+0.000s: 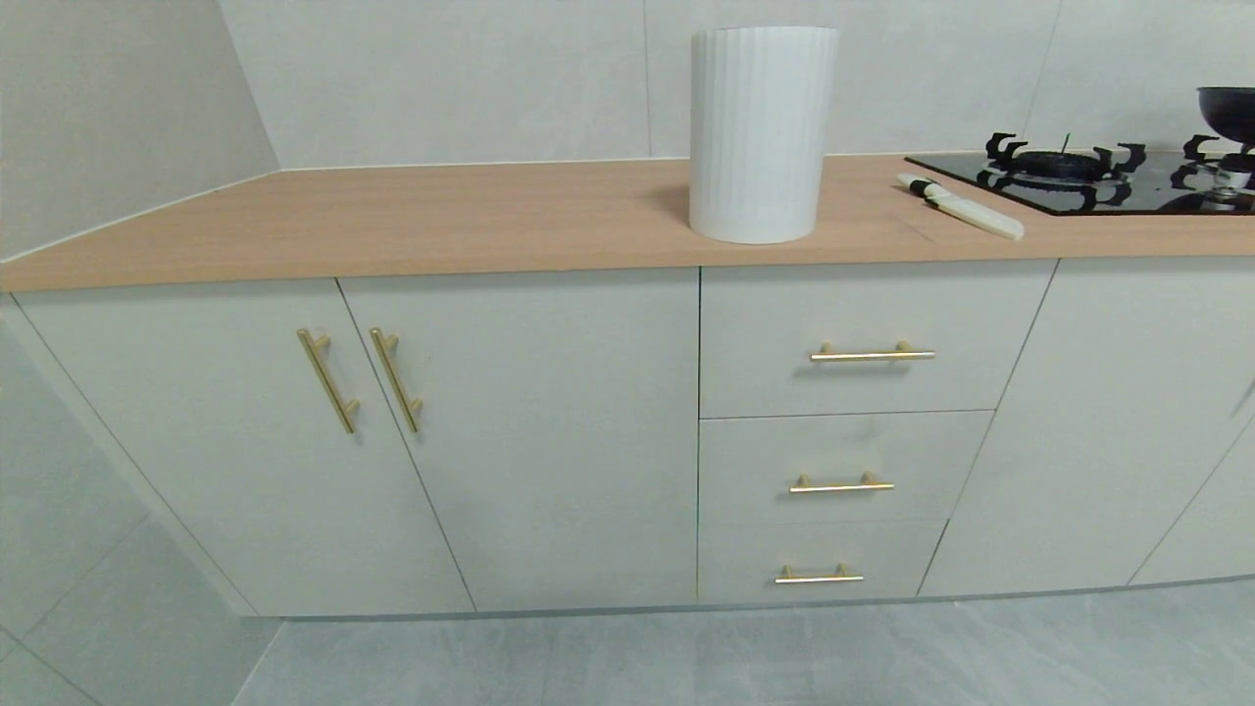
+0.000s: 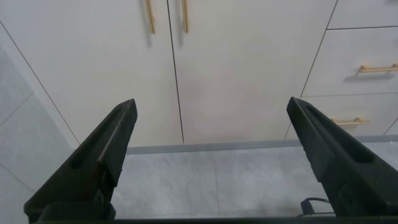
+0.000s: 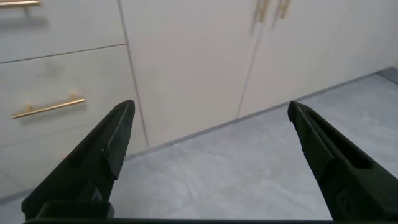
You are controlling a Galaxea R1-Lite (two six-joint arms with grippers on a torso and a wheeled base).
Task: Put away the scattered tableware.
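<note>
left gripper (image 2: 211,106): fingers spread wide, nothing between them; it hangs low before the cupboard doors (image 2: 242,68) and the floor (image 2: 205,180), well below the canister (image 1: 763,137)
right gripper (image 3: 210,106): fingers also spread wide and empty; low before the drawers (image 3: 62,74), again well below the canister
drawers: three in a stack directly under the canister, all closed; the top drawer handle (image 1: 872,354) looks to me a likely place to open for tableware
worktop (image 1: 441,221): wooden, carries the canister and the knife (image 1: 961,206)
canister: white, ribbed, upright, near the front edge
knife: the only tableware I can see; it lies flat to the right of the canister, apart from it, just beside the hob (image 1: 1079,181)
long axis of knife: diagonal, the dark-marked end farther back and toward the canister, the pale end nearer the front edge and away from it
relation for the coming move: the knife is above and ahead of both pairs of fingers, right of the canister, so the right arm seems nearer; I judge it must rise to the worktop and close across the diagonal
</note>
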